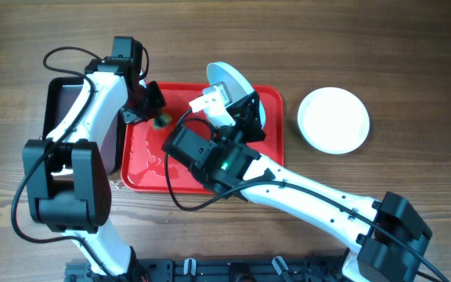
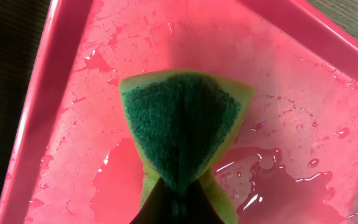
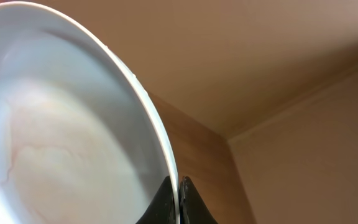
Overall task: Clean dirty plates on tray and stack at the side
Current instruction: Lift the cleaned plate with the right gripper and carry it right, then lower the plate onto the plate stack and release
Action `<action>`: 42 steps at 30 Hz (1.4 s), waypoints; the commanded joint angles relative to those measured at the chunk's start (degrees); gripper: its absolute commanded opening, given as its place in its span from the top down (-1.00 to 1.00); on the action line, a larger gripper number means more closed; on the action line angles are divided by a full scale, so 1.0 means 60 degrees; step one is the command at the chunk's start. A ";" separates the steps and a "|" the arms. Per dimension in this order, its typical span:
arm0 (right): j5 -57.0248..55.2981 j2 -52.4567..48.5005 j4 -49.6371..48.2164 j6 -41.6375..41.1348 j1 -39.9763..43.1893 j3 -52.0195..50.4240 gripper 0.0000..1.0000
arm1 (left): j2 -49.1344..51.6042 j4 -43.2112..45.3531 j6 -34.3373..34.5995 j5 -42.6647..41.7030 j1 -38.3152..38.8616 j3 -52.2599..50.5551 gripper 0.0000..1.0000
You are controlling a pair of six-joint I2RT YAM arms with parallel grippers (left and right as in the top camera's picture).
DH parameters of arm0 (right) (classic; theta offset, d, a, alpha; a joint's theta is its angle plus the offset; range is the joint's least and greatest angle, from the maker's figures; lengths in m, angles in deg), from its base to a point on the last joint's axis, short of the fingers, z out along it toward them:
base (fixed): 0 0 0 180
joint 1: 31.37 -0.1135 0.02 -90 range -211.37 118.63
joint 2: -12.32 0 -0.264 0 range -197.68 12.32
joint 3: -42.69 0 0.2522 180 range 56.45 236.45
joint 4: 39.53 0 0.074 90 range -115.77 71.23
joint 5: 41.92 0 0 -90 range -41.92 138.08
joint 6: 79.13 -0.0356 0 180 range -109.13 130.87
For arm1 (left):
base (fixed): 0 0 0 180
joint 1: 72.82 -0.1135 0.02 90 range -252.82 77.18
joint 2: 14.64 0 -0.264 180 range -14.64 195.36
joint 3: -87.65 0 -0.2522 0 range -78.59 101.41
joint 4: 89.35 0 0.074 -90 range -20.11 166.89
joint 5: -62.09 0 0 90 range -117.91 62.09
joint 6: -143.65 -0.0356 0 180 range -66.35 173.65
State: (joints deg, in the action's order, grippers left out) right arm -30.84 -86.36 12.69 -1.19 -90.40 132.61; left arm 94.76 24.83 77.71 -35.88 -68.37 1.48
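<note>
Currently, your right gripper [image 1: 243, 106] is pinching the rim of one plate [image 1: 229, 78]. It holds the plate tilted on edge above the far side of the red tray [image 1: 143, 166]. The tray sits about midway front to back on the counter, left of centre. In the right wrist view the fingers [image 3: 166, 200] are pressed together on the rim, and the plate's face [image 3: 61, 143] shows only faint reddish streaks. You may judge it mostly wiped but not fully clean.

Your left gripper [image 1: 155, 110] hovers over the tray's far left corner, squeezing a green and yellow sponge [image 2: 182, 118] between its jaws. The sponge is not touching the plate. The tray floor [image 2: 291, 81] is wet with puddles and droplets.

A clean white plate [image 1: 333, 119] rests on the counter towards the far right corner. You cannot tell whether it is one plate or a stack. No other plates show on the tray, though the arms hide part of it. A black tray [image 1: 61, 102] lies at the left edge.

By this reading the task is well along. What remains is finishing this plate and adding it to the stack.
</note>
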 commanded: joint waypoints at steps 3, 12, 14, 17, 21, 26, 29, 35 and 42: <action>0.0219 0.0197 -0.0222 -0.0011 -0.0047 0.0022 0.91 | -0.0091 0.0033 -0.0193 0.0058 -0.0007 -0.0044 0.92; 0.2353 0.0197 -0.0189 -0.0058 0.0044 0.0022 0.91 | -0.0091 0.0029 -0.0197 0.0058 -0.0011 -0.0044 0.92; 0.2080 0.0197 -0.0186 -0.0076 0.0197 0.0022 0.91 | -0.0091 0.0033 -0.0193 0.0058 -0.0011 -0.0044 0.92; 0.3235 0.0197 -0.0051 -0.0277 0.0361 0.0022 0.91 | -0.0091 0.0033 -0.0193 0.0058 -0.0011 -0.0044 0.92; 0.5253 0.0197 0.0652 -0.1038 0.0306 0.0022 0.92 | -0.0091 0.0036 -0.0193 0.0058 -0.0011 -0.0044 0.92; 0.6900 0.0452 0.1687 -0.2422 0.0943 0.0022 0.92 | -0.0091 0.0033 -0.0197 0.0058 -0.0011 -0.0044 0.92; 0.8677 0.0805 0.1745 -0.2506 0.1934 0.0022 0.92 | -0.0091 0.0033 -0.0193 0.0058 -0.0011 -0.0044 0.92; 1.2346 0.1676 0.1723 -0.2375 0.5173 0.0022 0.92 | -0.0091 0.0033 -0.0193 0.0058 -0.0011 -0.0044 0.92; 1.4018 0.1679 0.2120 -0.2237 0.8735 -0.0004 0.92 | -0.0091 0.0033 -0.0193 0.0058 -0.0011 -0.0044 0.92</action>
State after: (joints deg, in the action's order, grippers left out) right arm 46.21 -77.29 24.42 -14.63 -44.63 132.64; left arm 94.76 24.86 77.71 -35.88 -68.37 1.48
